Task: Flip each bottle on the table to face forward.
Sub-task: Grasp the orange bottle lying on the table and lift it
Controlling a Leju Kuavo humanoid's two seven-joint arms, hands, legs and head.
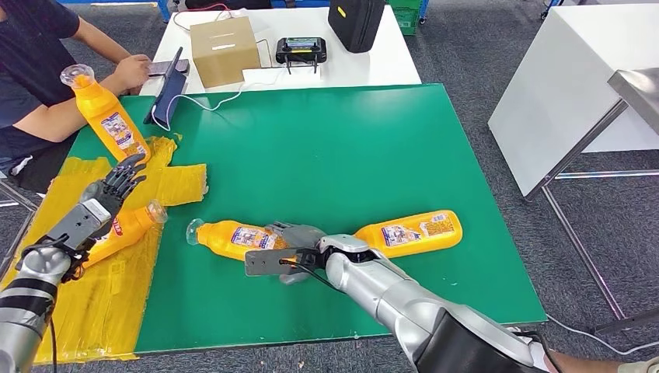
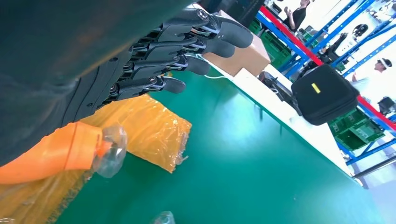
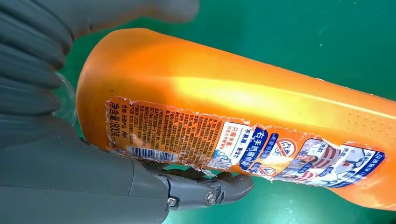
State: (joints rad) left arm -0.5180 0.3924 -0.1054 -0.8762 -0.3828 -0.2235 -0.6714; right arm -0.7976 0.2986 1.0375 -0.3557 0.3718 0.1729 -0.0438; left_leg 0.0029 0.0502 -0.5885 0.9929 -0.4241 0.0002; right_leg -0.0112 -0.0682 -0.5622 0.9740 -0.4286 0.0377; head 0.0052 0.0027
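Four orange bottles with clear caps are on the green table [image 1: 350,155]. My right hand [image 1: 295,239] grips the base end of the middle bottle [image 1: 229,237], which lies on its side; up close its torn label [image 3: 233,144] shows, with my fingers [image 3: 210,189] under it. Another bottle [image 1: 412,231] lies just right of that hand. My left hand [image 1: 116,186] hovers with its fingers [image 2: 187,46] stretched straight over a third lying bottle [image 1: 132,225], whose neck and cap [image 2: 109,149] show below them. A fourth bottle [image 1: 109,120] stands tilted at the far left.
Crinkled yellow plastic sheet [image 1: 93,303] covers the table's left side. A person [image 1: 39,70] sits at the far left corner by a tablet [image 1: 167,89]. Behind are a cardboard box [image 1: 224,48], a controller [image 1: 301,50] and a black case [image 1: 355,23]. A white table [image 1: 559,93] stands right.
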